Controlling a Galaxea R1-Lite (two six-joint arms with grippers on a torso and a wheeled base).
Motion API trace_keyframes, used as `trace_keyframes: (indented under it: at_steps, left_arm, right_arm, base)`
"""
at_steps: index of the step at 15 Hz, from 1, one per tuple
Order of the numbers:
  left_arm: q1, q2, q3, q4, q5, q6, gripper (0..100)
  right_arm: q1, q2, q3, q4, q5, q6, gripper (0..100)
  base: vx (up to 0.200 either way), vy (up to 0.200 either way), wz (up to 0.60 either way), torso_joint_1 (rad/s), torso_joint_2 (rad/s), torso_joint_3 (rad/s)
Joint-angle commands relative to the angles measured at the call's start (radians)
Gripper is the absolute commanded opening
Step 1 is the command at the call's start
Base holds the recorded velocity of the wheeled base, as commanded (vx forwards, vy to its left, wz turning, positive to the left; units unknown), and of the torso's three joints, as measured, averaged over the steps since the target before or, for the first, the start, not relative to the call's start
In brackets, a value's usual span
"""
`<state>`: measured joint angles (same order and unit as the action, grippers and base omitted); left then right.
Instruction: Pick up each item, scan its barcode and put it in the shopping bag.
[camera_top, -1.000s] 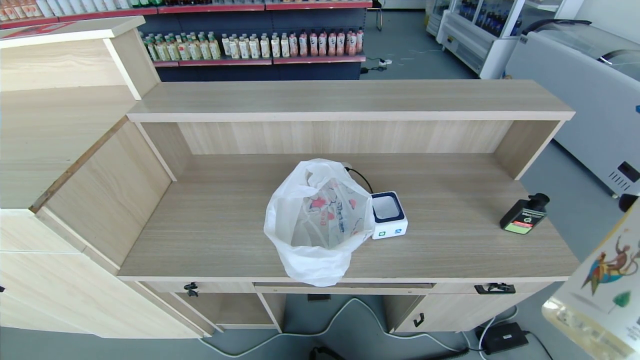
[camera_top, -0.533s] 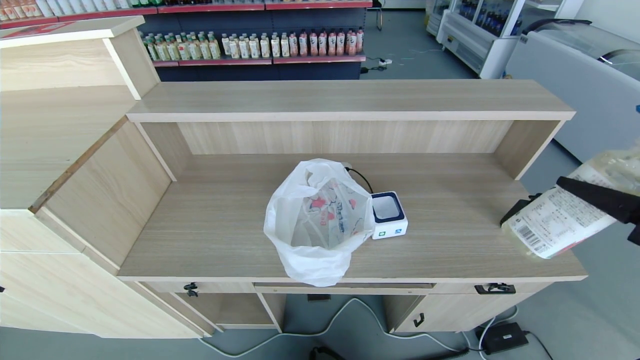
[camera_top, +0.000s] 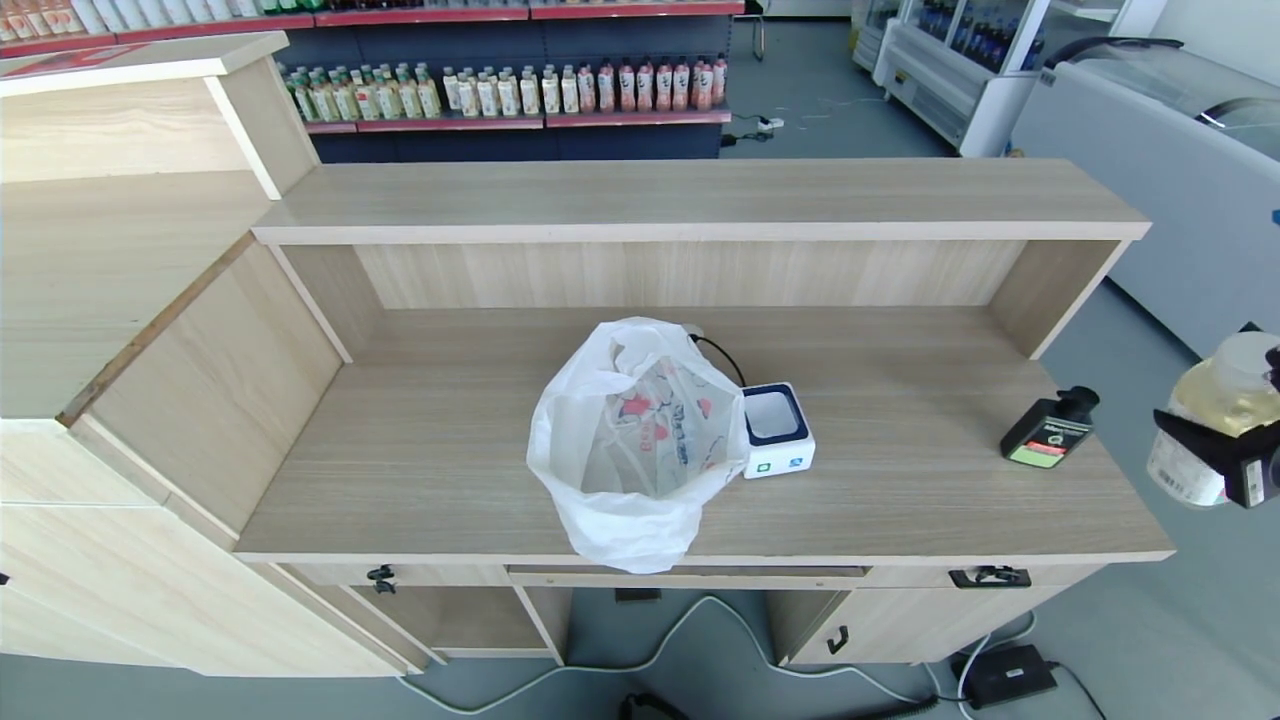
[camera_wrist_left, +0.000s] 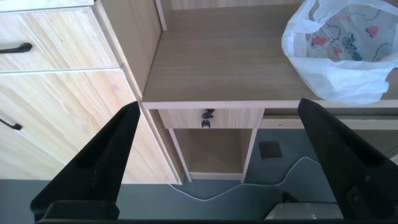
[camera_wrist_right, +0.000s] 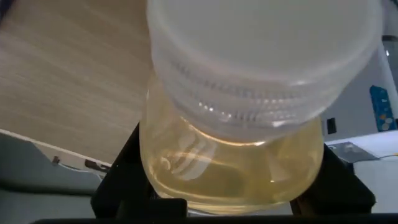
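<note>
My right gripper (camera_top: 1228, 456) is shut on a clear jar (camera_top: 1212, 412) of yellowish liquid with a white lid. It holds the jar upright just off the counter's right end. In the right wrist view the jar (camera_wrist_right: 231, 130) sits between black fingers (camera_wrist_right: 127, 177). A white shopping bag (camera_top: 632, 440) stands open mid-counter, with a white scanner box (camera_top: 778, 432) touching its right side. A black bottle (camera_top: 1047, 428) stands near the counter's right end. My left gripper (camera_wrist_left: 217, 155) hangs open and empty, low in front of the counter's left part, with the bag (camera_wrist_left: 341, 50) farther off.
The wooden counter (camera_top: 900, 500) has a raised back shelf (camera_top: 700, 195) and side walls. A black cable (camera_top: 718, 355) runs behind the bag to the scanner. Drawers and cupboards (camera_wrist_left: 56, 93) sit under and to the left of the counter. Freezers (camera_top: 1150, 150) stand to the right.
The jar swung in from the right, tilted over the counter's right end with its barcode showing, then drew back right and upright. Bag, scanner and black bottle stayed put.
</note>
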<state>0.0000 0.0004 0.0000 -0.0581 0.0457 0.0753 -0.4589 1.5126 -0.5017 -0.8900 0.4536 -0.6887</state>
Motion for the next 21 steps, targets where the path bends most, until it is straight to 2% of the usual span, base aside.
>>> trace_keyframes:
  at_steps: [1, 2, 5, 8, 12, 14, 16, 18, 21]
  left_arm:
    - [0.0, 0.0, 0.0, 0.0, 0.0, 0.0, 100]
    - [0.0, 0.0, 0.0, 0.0, 0.0, 0.0, 100]
    - [0.0, 0.0, 0.0, 0.0, 0.0, 0.0, 100]
    - [0.0, 0.0, 0.0, 0.0, 0.0, 0.0, 100]
    - [0.0, 0.0, 0.0, 0.0, 0.0, 0.0, 100]
    - [0.0, 0.0, 0.0, 0.0, 0.0, 0.0, 100]
    - [0.0, 0.0, 0.0, 0.0, 0.0, 0.0, 100]
    - [0.0, 0.0, 0.0, 0.0, 0.0, 0.0, 100]
    - [0.0, 0.0, 0.0, 0.0, 0.0, 0.0, 100]
  right_arm:
    - [-0.063, 0.13, -0.029, -0.099, 0.004, -0.133, 0]
    - [-0.067, 0.155, -0.038, -0.182, 0.019, -0.187, 0]
    - [-0.067, 0.195, -0.031, -0.285, 0.096, -0.242, 0]
    - [-0.084, 0.202, -0.037, -0.313, 0.169, -0.407, 0]
    - [-0.076, 0.218, -0.067, -0.33, 0.204, -0.489, 0]
    - [-0.075, 0.222, -0.072, -0.366, 0.215, -0.502, 0]
    - [-0.044, 0.258, -0.072, -0.461, 0.229, -0.499, 0]
    - [-0.012, 0.302, -0.074, -0.526, 0.272, -0.5, 0]
    - [0.052, 0.368, -0.069, -0.549, 0.349, -0.494, 0]
  base:
    - [0.0, 0.0, 0.0, 0.0, 0.0, 0.0]
    - [0.0, 0.0, 0.0, 0.0, 0.0, 0.0]
    - [0.0, 0.0, 0.0, 0.0, 0.0, 0.0]
    - [0.0, 0.0, 0.0, 0.0, 0.0, 0.0]
    - [0.0, 0.0, 0.45, 0.003, 0.0, 0.001]
    - [0.0, 0.0, 0.6, 0.0, 0.01, 0.0]
    - [0.0, 0.0, 0.6, 0.005, 0.0, 0.002]
    - [0.0, 0.0, 0.6, 0.002, 0.0, 0.0]
    - [0.0, 0.0, 0.4, 0.005, 0.0, 0.0]
